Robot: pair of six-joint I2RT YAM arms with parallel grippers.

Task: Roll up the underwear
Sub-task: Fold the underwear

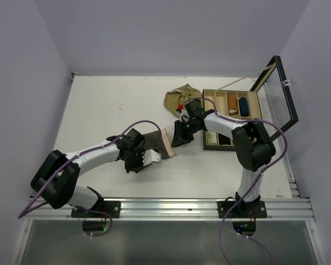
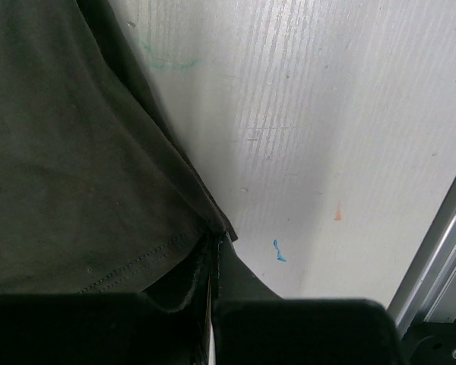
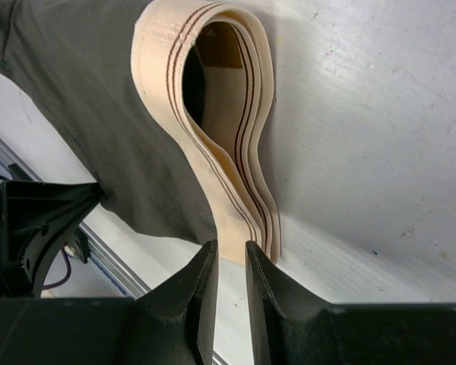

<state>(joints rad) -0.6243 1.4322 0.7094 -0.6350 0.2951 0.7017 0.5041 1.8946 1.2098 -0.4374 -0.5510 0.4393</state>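
Brown underwear (image 1: 153, 141), hem pinched in shut left jaws, beige waistband (image 3: 167, 91) just at part-open right jaws

Two underwear, a dark brown pair (image 1: 153, 139) and an olive-tan pair (image 1: 182, 95); one open box (image 1: 230, 91); two arms (image 1: 94, 154) (image 1: 226, 126).

White table (image 1: 110, 105), pale lilac walls (image 1: 154, 33)

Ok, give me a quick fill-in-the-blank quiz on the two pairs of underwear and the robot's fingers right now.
1. The left fingers are ___ on an edge of the dark brown underwear.
2. The right fingers sit at its waistband, which is coloured ___.
3. The olive-tan underwear lies crumpled next to the box, whose lid is ___.

Missing words: shut; beige; open.
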